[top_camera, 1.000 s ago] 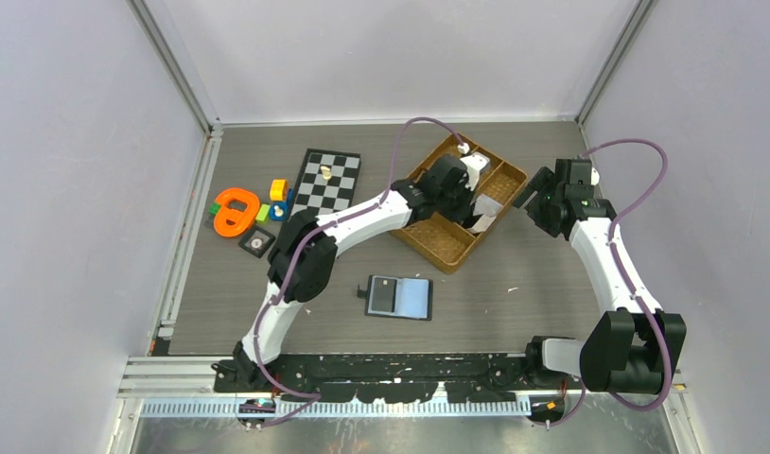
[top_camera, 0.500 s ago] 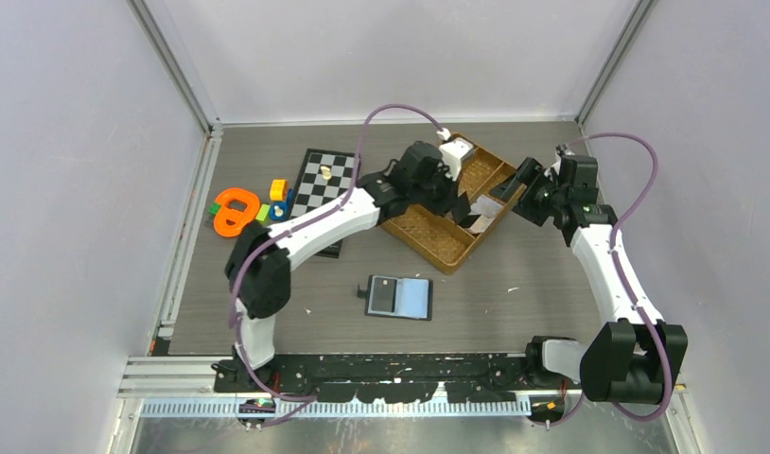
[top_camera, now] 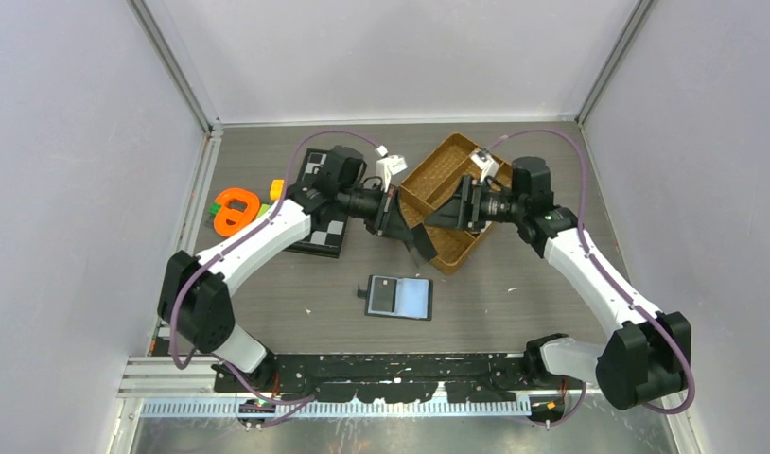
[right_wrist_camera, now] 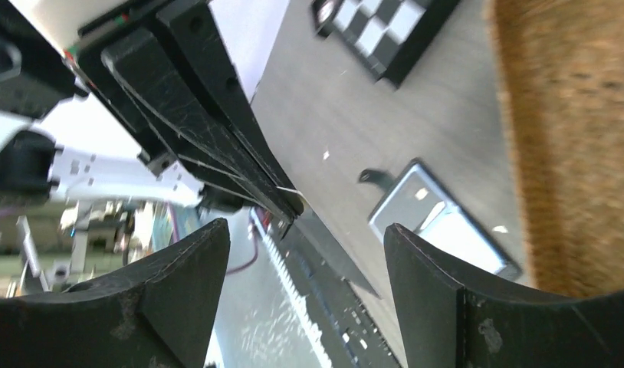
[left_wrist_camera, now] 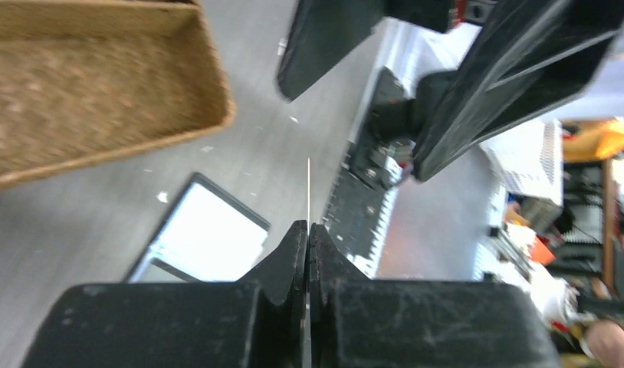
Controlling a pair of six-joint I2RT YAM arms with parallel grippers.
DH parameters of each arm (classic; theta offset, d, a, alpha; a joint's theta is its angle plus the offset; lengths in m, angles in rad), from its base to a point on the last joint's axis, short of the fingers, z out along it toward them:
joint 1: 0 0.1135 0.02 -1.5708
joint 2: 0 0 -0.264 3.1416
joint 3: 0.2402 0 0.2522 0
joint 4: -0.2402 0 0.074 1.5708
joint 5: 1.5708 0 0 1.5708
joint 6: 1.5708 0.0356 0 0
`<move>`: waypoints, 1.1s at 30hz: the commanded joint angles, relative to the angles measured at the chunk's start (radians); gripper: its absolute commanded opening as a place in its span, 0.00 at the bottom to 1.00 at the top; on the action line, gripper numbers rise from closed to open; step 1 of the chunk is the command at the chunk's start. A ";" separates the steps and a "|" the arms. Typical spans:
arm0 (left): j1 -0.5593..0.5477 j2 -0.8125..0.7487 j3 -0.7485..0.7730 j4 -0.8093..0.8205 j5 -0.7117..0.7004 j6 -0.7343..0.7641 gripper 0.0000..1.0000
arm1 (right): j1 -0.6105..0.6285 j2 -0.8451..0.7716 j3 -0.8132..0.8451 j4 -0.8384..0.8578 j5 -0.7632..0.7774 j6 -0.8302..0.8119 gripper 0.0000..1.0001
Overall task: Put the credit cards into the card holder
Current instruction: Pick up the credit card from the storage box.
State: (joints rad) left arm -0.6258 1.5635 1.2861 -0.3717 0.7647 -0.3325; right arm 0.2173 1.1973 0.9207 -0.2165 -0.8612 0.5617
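One credit card (top_camera: 419,244) is off the surface, clamped between the tightly closed fingers of the left pincer (top_camera: 405,227). From the left wrist it shows edge-on, as a thin pale line (left_wrist_camera: 308,184) rising from the pressed-together fingertips (left_wrist_camera: 293,253). From the right wrist it shows as a dark thin blade (right_wrist_camera: 336,261) sticking out past those fingertips. Seen from above, it hangs over the near-left edge of the brown woven tray (top_camera: 454,268).

The card holder (top_camera: 400,297) lies opened flat on the grey surface (top_camera: 514,312), in front of the tray and close to its near corner. Its left half is dark and its right half bluish-grey. It lies below the held card and a little nearer the arm bases, and it shows in both wrist views (left_wrist_camera: 205,234) (right_wrist_camera: 439,222).

The right pincer (top_camera: 436,218) faces the left one across the tray's near-left side, its jaws spread wide and gripping nothing. In its own camera the two fingers (right_wrist_camera: 163,299) stand far apart, with the tip of the left pincer and the card between them but not touching either.

Left of the tray, a black-and-white chessboard (top_camera: 324,241) lies partly under the left arm. Farther left are an orange ring-shaped toy (top_camera: 235,210) and small coloured blocks (top_camera: 277,186).
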 commanded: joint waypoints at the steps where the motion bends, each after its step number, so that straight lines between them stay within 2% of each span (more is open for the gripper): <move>1: 0.020 -0.101 -0.038 -0.015 0.272 -0.013 0.00 | 0.099 -0.016 0.030 0.034 -0.135 -0.006 0.77; 6: 0.033 -0.132 -0.046 -0.085 0.305 0.034 0.00 | 0.175 0.006 0.061 -0.057 -0.138 -0.055 0.74; 8: 0.041 -0.141 -0.050 -0.090 0.306 0.038 0.00 | 0.182 0.006 0.059 -0.067 -0.137 -0.055 0.69; 14: 0.047 -0.164 -0.077 -0.033 0.281 -0.024 0.00 | 0.199 -0.009 0.046 -0.050 -0.157 -0.026 0.21; 16: 0.046 -0.172 -0.104 0.034 0.275 -0.061 0.02 | 0.200 -0.016 0.034 -0.022 -0.163 -0.005 0.12; 19: 0.047 -0.170 -0.139 0.116 0.276 -0.131 0.08 | 0.201 -0.024 0.020 0.007 -0.164 0.017 0.02; 20: 0.047 -0.174 -0.152 0.146 0.276 -0.155 0.12 | 0.201 -0.027 0.017 0.008 -0.160 0.020 0.01; 23: 0.046 -0.199 -0.202 0.253 0.243 -0.236 0.41 | 0.202 -0.051 0.003 0.019 -0.093 0.019 0.00; 25: 0.046 -0.222 -0.251 0.353 0.214 -0.309 0.55 | 0.202 -0.084 -0.027 0.073 -0.022 0.043 0.01; 27: 0.046 -0.243 -0.307 0.473 0.190 -0.393 0.58 | 0.201 -0.114 -0.072 0.187 0.020 0.113 0.01; 29: 0.047 -0.256 -0.357 0.593 0.176 -0.480 0.56 | 0.200 -0.140 -0.110 0.285 0.053 0.154 0.01; 33: 0.046 -0.263 -0.417 0.716 0.165 -0.578 0.52 | 0.201 -0.172 -0.144 0.369 0.104 0.192 0.00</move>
State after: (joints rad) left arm -0.5766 1.3354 0.9100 0.0872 0.9546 -0.7494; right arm 0.4133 1.0691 0.7994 -0.0422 -0.8349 0.6796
